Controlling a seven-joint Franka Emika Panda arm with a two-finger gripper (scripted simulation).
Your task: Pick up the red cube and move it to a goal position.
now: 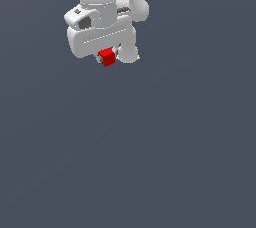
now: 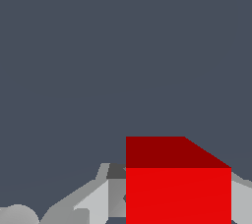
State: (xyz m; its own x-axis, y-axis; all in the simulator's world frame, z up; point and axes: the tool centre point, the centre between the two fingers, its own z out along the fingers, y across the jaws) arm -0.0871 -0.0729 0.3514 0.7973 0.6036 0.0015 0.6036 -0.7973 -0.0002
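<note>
Red cube (image 1: 106, 57) sits between the fingers of your gripper (image 1: 108, 58), just under the white hand, near the exterior view's top. You can see pale fingers (image 2: 98, 201) flanking it in the wrist view, so the grasp looks done. No goal marker shows; carrying remains.

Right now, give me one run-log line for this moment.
phase: carry | pincer: shut on red cube | cube: between fingers | goal marker: none visible
</note>
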